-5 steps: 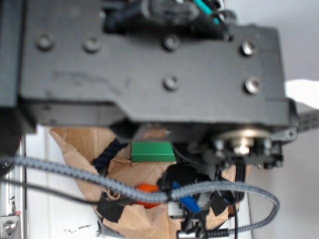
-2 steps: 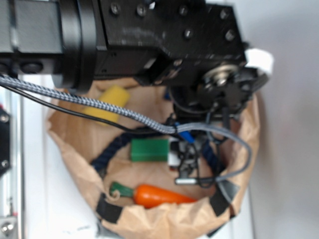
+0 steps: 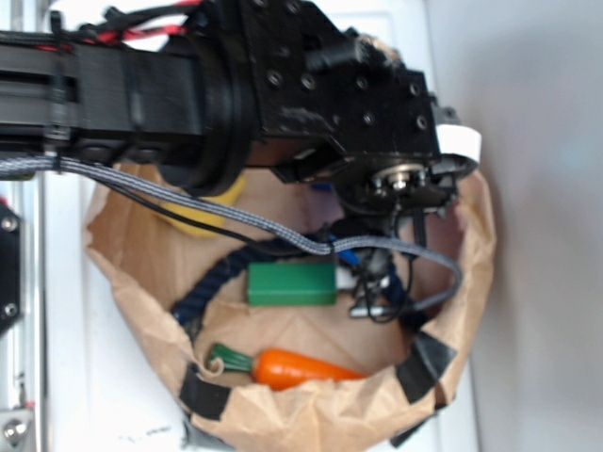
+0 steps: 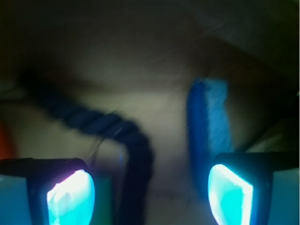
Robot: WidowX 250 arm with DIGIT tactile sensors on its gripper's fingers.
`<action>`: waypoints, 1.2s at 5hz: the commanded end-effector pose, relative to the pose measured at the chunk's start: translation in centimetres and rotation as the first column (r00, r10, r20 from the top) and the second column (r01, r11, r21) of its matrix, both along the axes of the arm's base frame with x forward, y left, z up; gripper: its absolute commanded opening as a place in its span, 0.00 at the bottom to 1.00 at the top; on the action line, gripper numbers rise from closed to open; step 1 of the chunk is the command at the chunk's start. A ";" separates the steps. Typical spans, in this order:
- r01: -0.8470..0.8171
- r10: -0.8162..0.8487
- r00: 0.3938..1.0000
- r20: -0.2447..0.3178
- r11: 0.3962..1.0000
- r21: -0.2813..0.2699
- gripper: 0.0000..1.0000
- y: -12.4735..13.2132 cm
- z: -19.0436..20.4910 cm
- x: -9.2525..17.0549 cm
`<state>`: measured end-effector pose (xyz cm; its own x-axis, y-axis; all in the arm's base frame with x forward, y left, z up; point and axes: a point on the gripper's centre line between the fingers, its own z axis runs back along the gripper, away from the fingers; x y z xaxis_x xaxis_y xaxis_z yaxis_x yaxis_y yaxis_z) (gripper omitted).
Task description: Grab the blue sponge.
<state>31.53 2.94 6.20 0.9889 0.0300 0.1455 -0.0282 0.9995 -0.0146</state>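
The blue sponge [image 4: 208, 117] shows in the wrist view as a light-blue layer beside a darker royal-blue body, lying on brown paper just ahead of my right fingertip [image 4: 229, 194]. My gripper [image 4: 150, 197] is open, nothing pinched; the dark navy rope [image 4: 136, 145] runs down between the fingers. In the exterior view the gripper [image 3: 372, 292] hangs inside the paper bag, right of the green block [image 3: 290, 283], and the arm hides the sponge.
The brown paper bag [image 3: 283, 419] has crumpled walls with black tape patches. Inside lie an orange carrot [image 3: 301, 369] near the front, a yellow sponge [image 3: 203, 218] at the back left, and the rope [image 3: 212, 278]. Grey braided cable [image 3: 283, 235] drapes across.
The arm has dropped away from the camera into the bag. The gripper now hangs beside the green block's right end, and more of the bag shows.
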 end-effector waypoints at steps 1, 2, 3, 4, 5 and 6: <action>0.016 -0.018 0.998 0.054 1.000 0.023 1.00 1.1 -0.3 3.2; 0.018 -0.018 0.998 0.059 1.000 0.005 1.00 0.9 -1.2 3.7; 0.000 -0.002 0.997 0.083 1.000 0.026 0.00 0.4 -1.7 3.8; 0.007 -0.010 0.996 0.085 0.999 0.037 0.00 0.0 -1.8 3.6; 0.050 -0.051 0.997 0.060 0.999 0.021 1.00 -0.1 -0.7 2.7; 0.083 -0.083 0.997 -0.004 0.996 -0.033 1.00 0.3 2.2 1.5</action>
